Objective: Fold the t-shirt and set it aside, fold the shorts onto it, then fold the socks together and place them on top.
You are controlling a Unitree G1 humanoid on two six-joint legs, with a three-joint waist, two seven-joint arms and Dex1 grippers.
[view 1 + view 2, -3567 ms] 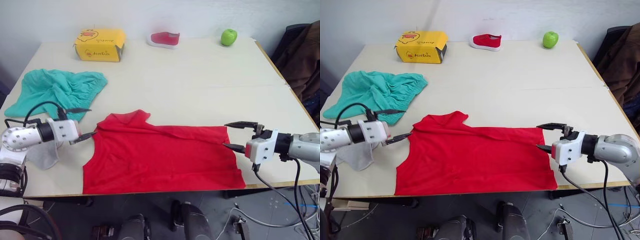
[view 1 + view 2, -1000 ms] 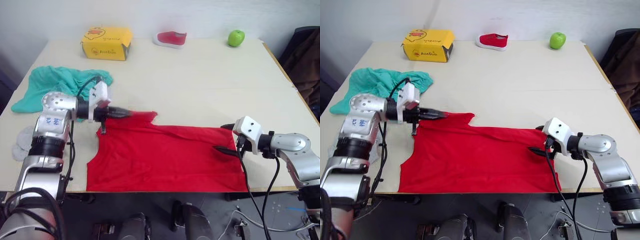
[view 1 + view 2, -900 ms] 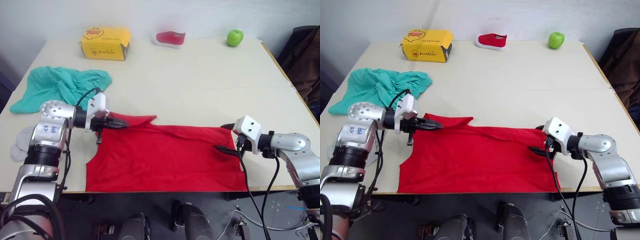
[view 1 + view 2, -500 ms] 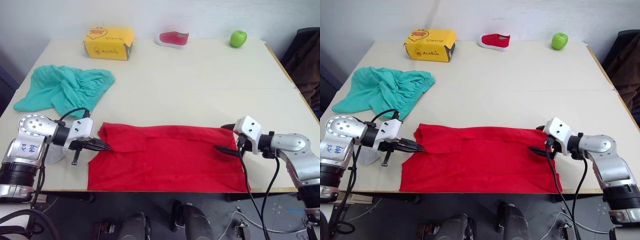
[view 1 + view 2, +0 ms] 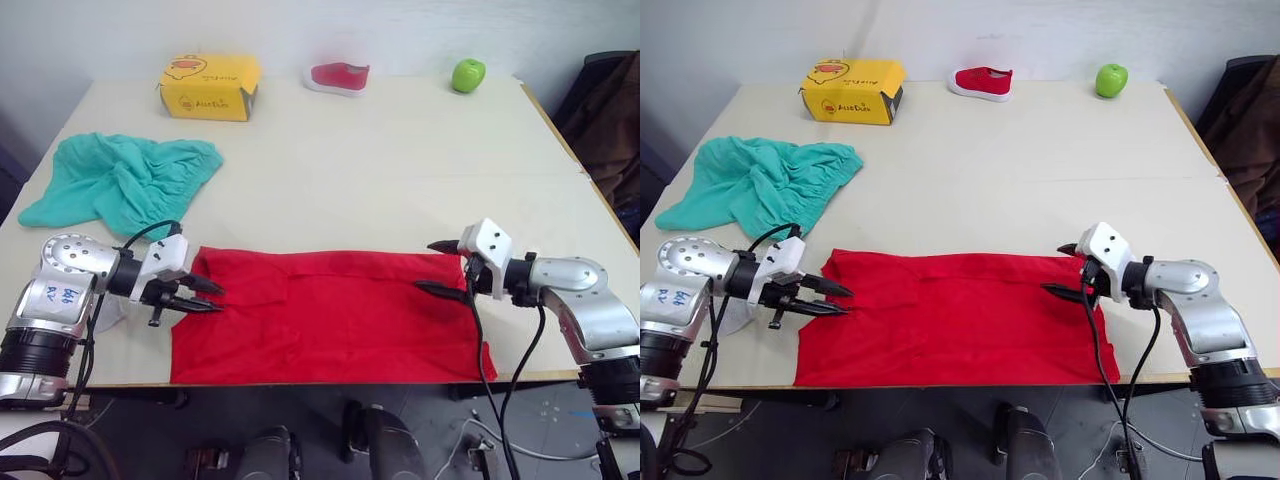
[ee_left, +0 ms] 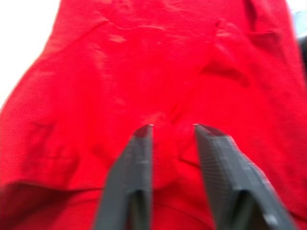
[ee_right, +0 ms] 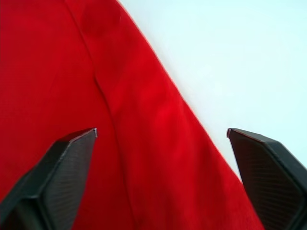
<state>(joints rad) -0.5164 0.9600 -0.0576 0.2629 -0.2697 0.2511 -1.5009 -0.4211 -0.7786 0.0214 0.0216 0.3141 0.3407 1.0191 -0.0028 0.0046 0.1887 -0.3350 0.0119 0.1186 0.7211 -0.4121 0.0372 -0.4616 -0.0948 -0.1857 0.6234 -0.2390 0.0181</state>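
The red t-shirt [image 5: 330, 315] lies flat near the table's front edge, its left sleeve folded in over the body. My left gripper [image 5: 218, 299] is just slightly open at the shirt's left edge, fingers low over the folded cloth [image 6: 158, 62]. My right gripper [image 5: 430, 267] is open wide just above the shirt's right hem [image 7: 144, 124]. The teal shorts [image 5: 120, 180] lie crumpled at the left, apart from the shirt. A light grey sock [image 5: 725, 315] peeks out under my left arm, mostly hidden.
A yellow box [image 5: 205, 85], a red-and-white shoe [image 5: 335, 75] and a green apple [image 5: 467, 74] stand along the table's far edge. A dark jacket [image 5: 610, 110] hangs off the table's right side. Bare tabletop [image 5: 400, 180] stretches beyond the shirt.
My left gripper carried the sleeve and collar from the far side toward the front edge, folding them onto the shirt, then opened slightly and let go. My right gripper shifted slightly left at the hem.
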